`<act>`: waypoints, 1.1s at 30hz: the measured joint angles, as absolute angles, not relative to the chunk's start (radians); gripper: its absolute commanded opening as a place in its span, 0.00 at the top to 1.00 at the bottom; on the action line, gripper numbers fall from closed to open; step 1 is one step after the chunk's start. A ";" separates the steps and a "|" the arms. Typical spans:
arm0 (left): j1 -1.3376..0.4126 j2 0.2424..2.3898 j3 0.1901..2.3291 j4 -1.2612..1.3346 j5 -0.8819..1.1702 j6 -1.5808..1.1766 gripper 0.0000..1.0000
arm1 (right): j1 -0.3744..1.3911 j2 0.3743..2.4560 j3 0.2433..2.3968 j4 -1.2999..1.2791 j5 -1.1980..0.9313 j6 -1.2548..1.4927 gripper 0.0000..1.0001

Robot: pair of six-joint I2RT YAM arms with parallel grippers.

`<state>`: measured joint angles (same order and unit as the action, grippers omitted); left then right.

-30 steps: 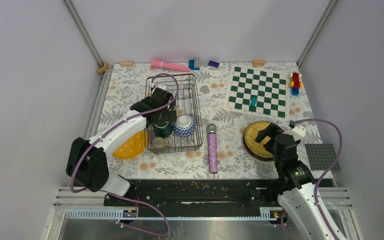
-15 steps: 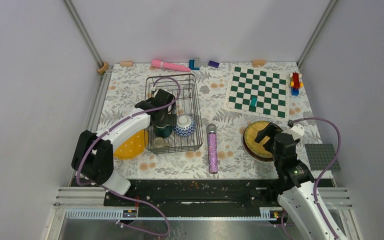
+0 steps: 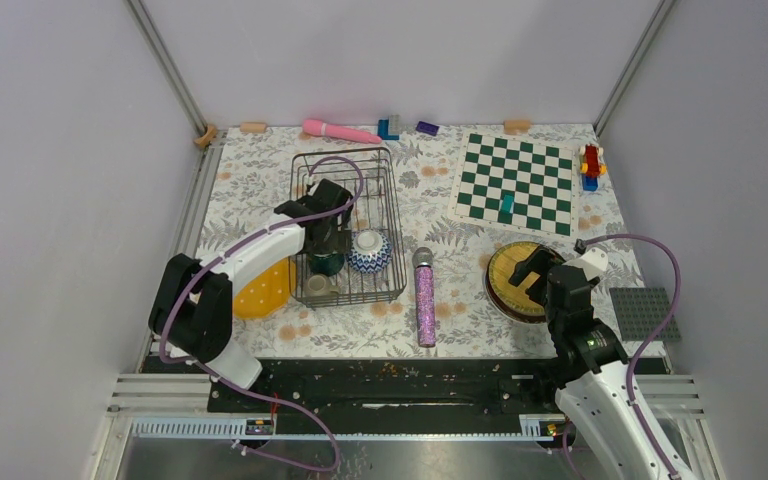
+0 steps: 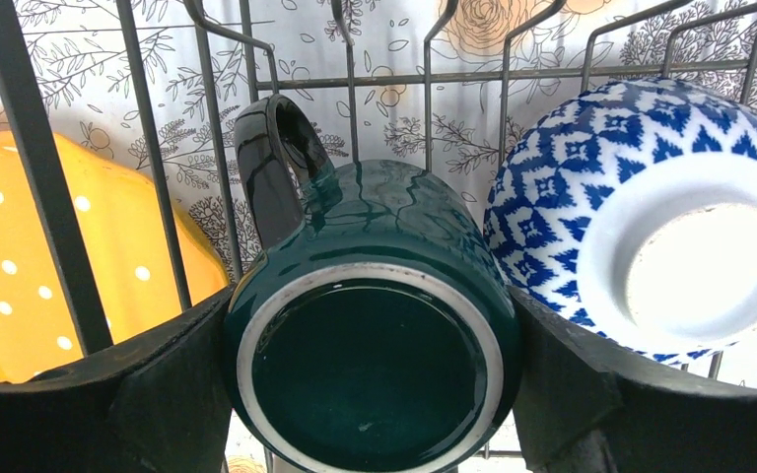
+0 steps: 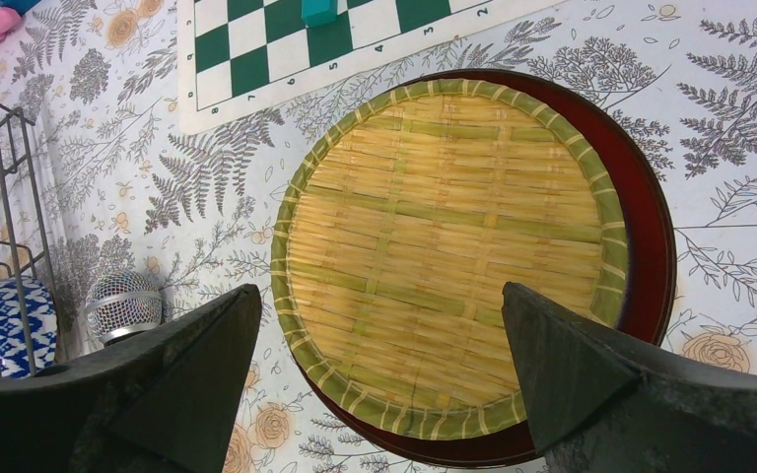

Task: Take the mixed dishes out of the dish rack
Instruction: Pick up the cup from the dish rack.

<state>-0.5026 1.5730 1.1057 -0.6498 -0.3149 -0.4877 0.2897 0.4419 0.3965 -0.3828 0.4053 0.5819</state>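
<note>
Inside the dish rack [image 3: 343, 151], the left pincer [image 4: 370, 374] grips the dark teal mug [image 4: 375, 296] by its sides; patterned bowl [image 4: 651, 227] just beside, wires close around. Right pincer [image 5: 379, 296] stands wide open over stacked plates [image 5: 453, 246], well apart from the rack

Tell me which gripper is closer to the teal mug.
Left. The left gripper flanks the teal mug inside the dish rack; the right gripper hovers over stacked plates, well apart.

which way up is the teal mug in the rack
Upside down: the teal mug shows its ringed base to the left wrist camera.
</note>
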 measured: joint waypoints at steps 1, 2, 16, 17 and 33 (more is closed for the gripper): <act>-0.503 1.573 1.106 -0.653 -0.315 -0.491 0.37 | 0.290 0.442 0.397 -0.383 0.405 0.582 0.00; -0.503 1.573 1.107 -0.655 -0.315 -0.492 0.42 | 0.290 0.442 0.397 -0.383 0.405 0.582 0.00; -0.503 1.504 1.118 -0.710 -0.328 -0.498 0.85 | 0.290 0.419 0.397 -0.379 0.398 0.582 0.00; -0.503 1.490 1.121 -0.709 -0.330 -0.498 0.88 | 0.290 0.412 0.396 -0.373 0.396 0.582 0.00; -0.497 1.097 1.007 -0.376 0.005 -0.333 1.00 | 0.290 0.340 0.370 -0.192 0.124 0.535 0.00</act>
<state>-0.4969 1.0969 1.0065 -0.3763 0.0051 -0.3332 0.2897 0.3401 0.3702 -0.1921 0.1238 0.5346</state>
